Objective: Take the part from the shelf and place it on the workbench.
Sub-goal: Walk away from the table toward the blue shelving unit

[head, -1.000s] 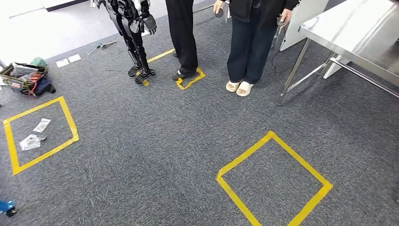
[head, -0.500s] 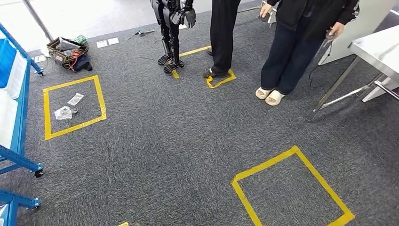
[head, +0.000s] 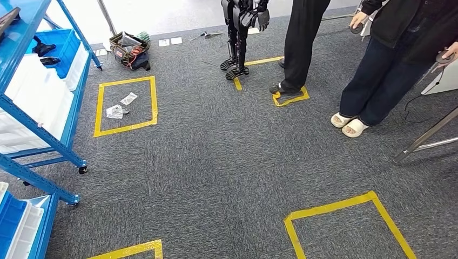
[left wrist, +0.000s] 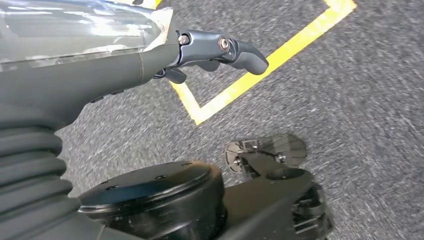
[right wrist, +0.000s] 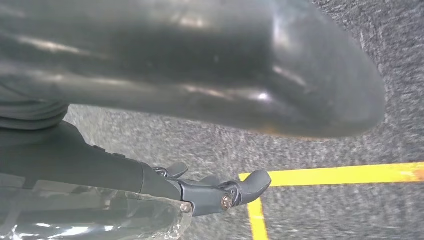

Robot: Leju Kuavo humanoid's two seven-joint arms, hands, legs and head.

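1. The whole head view has swung since a second ago: the camera turned, nothing on the floor moved. The blue shelf (head: 38, 91) now stands along my left edge, where a second ago there was only carpet (head: 216, 162).
2. The steel surface that filled the right corner a second ago is down to one slanted leg (head: 426, 141). I read this as turning toward the shelf, pickup not yet begun.
3. The part itself I cannot single out. Dark items lie in the blue bin (head: 56, 46) on the shelf, and one of them may be it, but they are too small to tell.
4. My left hand (left wrist: 215, 50) hangs beside my body over the carpet, fingers loosely curled and holding nothing.
5. My right hand (right wrist: 220, 192) hangs the same way, empty, above a strip of yellow tape (right wrist: 340, 175).
6. Two people (head: 389, 65) and a small black robot (head: 240, 32) stand ahead, well apart from the shelf.
7. Next, I judge, comes squaring up to the shelf.
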